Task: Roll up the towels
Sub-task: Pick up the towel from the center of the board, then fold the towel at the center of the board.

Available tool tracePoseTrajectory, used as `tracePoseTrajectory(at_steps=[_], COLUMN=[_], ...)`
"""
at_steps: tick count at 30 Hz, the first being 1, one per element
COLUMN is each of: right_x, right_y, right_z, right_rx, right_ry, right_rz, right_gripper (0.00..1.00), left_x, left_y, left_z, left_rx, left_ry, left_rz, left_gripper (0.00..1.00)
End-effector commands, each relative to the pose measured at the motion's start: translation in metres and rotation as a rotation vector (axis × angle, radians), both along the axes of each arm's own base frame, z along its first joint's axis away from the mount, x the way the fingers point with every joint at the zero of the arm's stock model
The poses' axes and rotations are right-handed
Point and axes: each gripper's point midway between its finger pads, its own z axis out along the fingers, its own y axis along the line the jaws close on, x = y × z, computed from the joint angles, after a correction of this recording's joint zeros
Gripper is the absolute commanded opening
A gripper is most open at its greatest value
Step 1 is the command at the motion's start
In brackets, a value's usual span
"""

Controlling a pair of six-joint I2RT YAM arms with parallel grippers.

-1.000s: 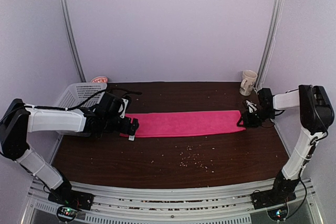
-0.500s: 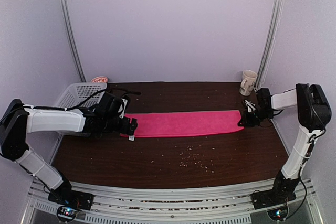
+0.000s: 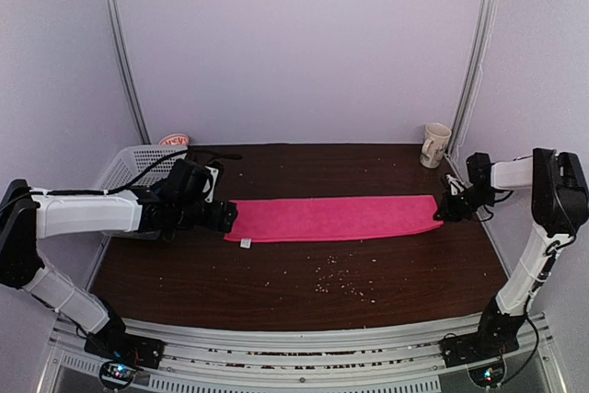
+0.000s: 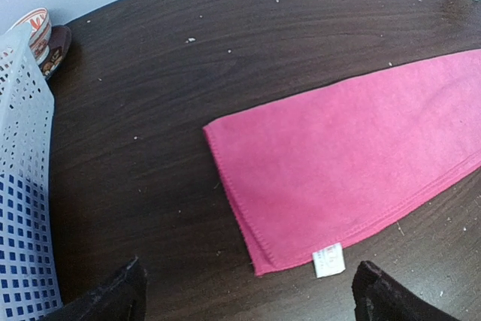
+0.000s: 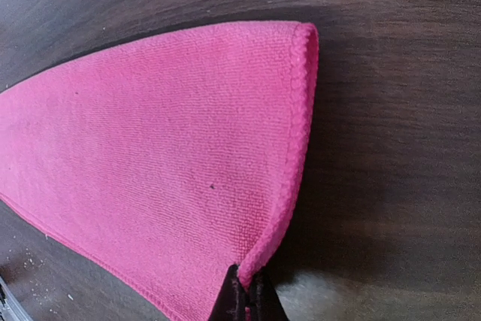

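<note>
A bright pink towel [image 3: 331, 217] lies flat as a long strip across the middle of the dark table [image 3: 276, 292]. My right gripper [image 3: 448, 209] is at its right end. In the right wrist view the right gripper [image 5: 246, 302] is shut on the towel's [image 5: 165, 155] hemmed edge, lifting that corner slightly. My left gripper [image 3: 224, 218] hovers just off the left end. Seen from the left wrist, the gripper [image 4: 248, 298] is open, both fingertips wide apart, with the towel's [image 4: 361, 155] near corner and white tag [image 4: 328, 260] just ahead of them, untouched.
A white lattice basket [image 3: 138, 165] stands at the back left beside my left arm, with a red-patterned bowl [image 3: 174, 140] behind it. A cream mug [image 3: 435, 144] stands at the back right, close to my right arm. Crumbs [image 3: 336, 278] dot the near table.
The right gripper closed on the towel's right end and drew it to the right. The whole towel slid right, and its left end came away from the open left gripper.
</note>
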Motion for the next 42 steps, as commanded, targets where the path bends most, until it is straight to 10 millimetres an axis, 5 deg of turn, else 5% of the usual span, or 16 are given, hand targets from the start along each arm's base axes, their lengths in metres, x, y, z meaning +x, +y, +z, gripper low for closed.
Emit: tracePoseTrajectory(at_steps=[1, 5, 8, 13, 21, 34, 42], right_x=[0.002, 0.004, 0.006, 0.005, 0.011, 0.008, 0.006], right_y=[-0.026, -0.025, -0.001, 0.064, 0.201, 0.392, 0.456], right_z=[0.035, 0.065, 0.092, 0.122, 0.164, 0.147, 0.141], right_rx=[-0.001, -0.007, 0.049, 0.126, 0.207, 0.296, 0.358], right_ry=[-0.052, -0.121, -0.178, -0.234, -0.331, -0.307, -0.317], right_rz=[-0.022, 0.008, 0.095, 0.269, 0.519, 0.79, 0.832], right_gripper=[0.0, 0.0, 0.0, 0.0, 0.0, 0.0, 0.0], left_x=[-0.004, -0.007, -0.008, -0.008, -0.006, -0.006, -0.009], left_y=[0.007, 0.01, 0.009, 0.007, 0.007, 0.019, 0.03], left_z=[0.007, 0.004, 0.001, -0.006, -0.014, -0.016, -0.016], left_rx=[0.005, 0.004, -0.003, -0.004, -0.013, 0.013, 0.04], left_ry=[-0.025, -0.023, -0.022, -0.007, 0.006, 0.008, 0.006], left_rz=[0.017, 0.02, 0.021, 0.02, 0.04, 0.103, 0.134], left_gripper=[0.98, 0.98, 0.98, 0.98, 0.98, 0.98, 0.98])
